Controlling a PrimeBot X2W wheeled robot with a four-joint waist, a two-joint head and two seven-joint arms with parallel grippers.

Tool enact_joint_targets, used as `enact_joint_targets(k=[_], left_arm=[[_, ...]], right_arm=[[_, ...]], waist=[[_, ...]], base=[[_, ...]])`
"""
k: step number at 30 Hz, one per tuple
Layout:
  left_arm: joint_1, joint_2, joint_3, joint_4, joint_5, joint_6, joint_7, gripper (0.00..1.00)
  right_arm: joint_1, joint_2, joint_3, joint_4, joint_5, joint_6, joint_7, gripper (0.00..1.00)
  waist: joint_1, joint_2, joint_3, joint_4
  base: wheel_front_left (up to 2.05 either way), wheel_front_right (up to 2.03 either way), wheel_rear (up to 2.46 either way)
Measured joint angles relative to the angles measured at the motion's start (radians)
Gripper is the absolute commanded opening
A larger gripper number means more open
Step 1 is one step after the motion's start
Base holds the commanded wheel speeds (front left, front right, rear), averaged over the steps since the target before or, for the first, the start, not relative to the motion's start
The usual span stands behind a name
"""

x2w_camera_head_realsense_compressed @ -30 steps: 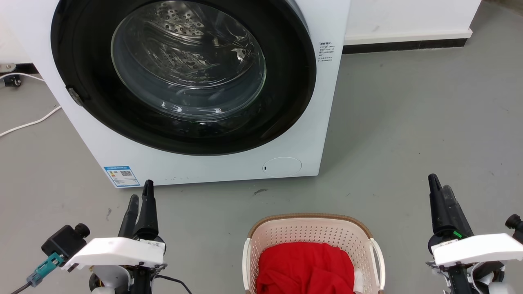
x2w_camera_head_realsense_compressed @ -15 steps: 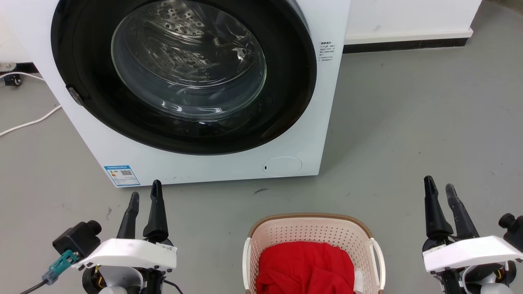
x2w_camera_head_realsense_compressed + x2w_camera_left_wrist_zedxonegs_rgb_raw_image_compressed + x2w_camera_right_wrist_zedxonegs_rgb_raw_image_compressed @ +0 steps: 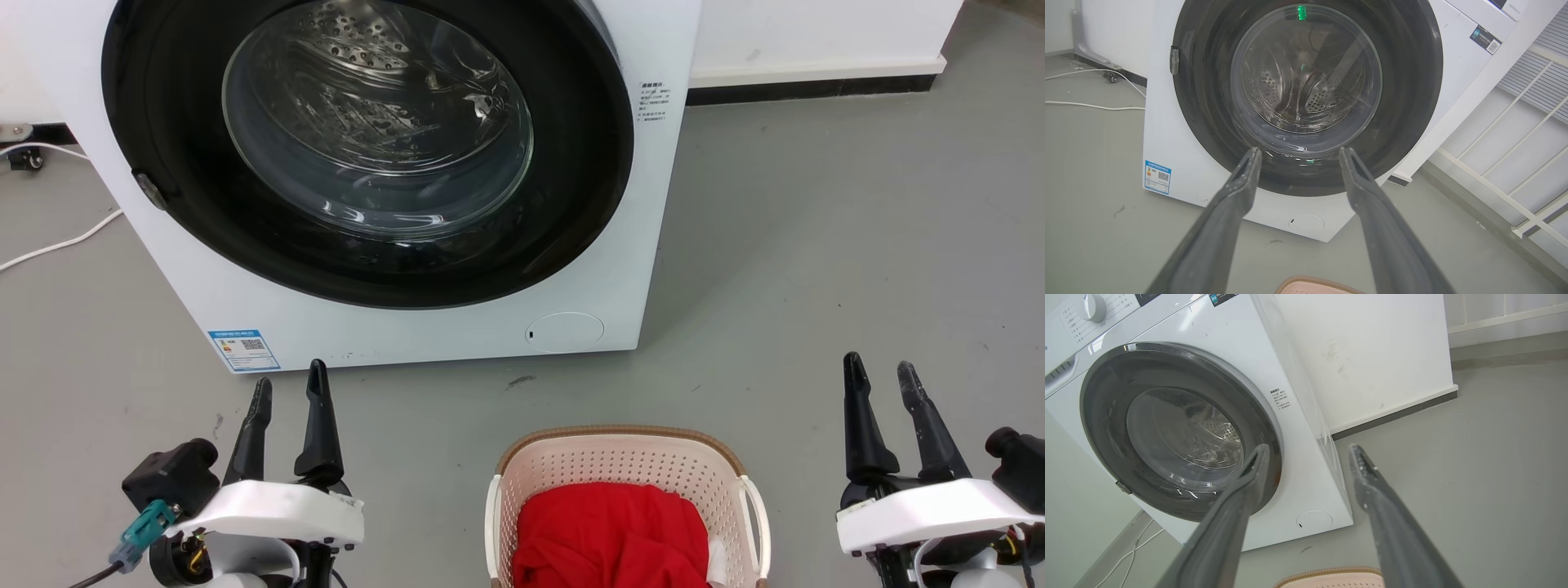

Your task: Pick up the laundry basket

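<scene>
- Over the last second both grippers have turned. The left gripper (image 3: 289,374), whose fingers were already apart, still has a clear gap. The right gripper (image 3: 878,363) has stayed open in the same way. Both have also drifted slightly inward, toward the basket.
- Each set of jaws stands moderately apart, gripping nothing and touching nothing, with bare grey floor (image 3: 816,245) beyond the fingertips.
- The laundry basket (image 3: 620,465) sits on the floor between the two grippers, nearer the robot than either set of fingertips and well apart from both. It is in the same place as before.
- One white handle (image 3: 492,523) faces the left jaws and the other faces the right. A red cloth (image 3: 612,531) is heaped inside.
- In each wrist view a strip of the basket's brown rim shows at the bottom edge, low between that gripper's fingers.
- Beyond the fingertips stands the washing machine (image 3: 408,327). In the left wrist view, the left jaws frame its round glass door (image 3: 375,122) in their gap.
- In the right wrist view, the right gripper's left finger crosses the door's dark ring. The gap looks past the machine's right side to the floor.
- A blue label (image 3: 243,351) sits low on the machine's front, just ahead of the left fingertips.
- Farthest off, a white wall (image 3: 808,33) rises beyond the right jaws. A white cable (image 3: 57,245) lies on the floor out to the left of the left jaws.
</scene>
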Motion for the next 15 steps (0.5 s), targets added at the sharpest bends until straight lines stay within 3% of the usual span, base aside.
enact_joint_targets(k=[15], left_arm=[[0.01,0.001,-0.015,-0.003,0.162,0.016,-0.04,1.0]], right_arm=[[0.011,0.0,0.002,-0.013,-0.209,0.0,-0.041,1.0]], waist=[[0.0,0.0,-0.002,-0.003]], base=[[0.0,0.0,0.0]])
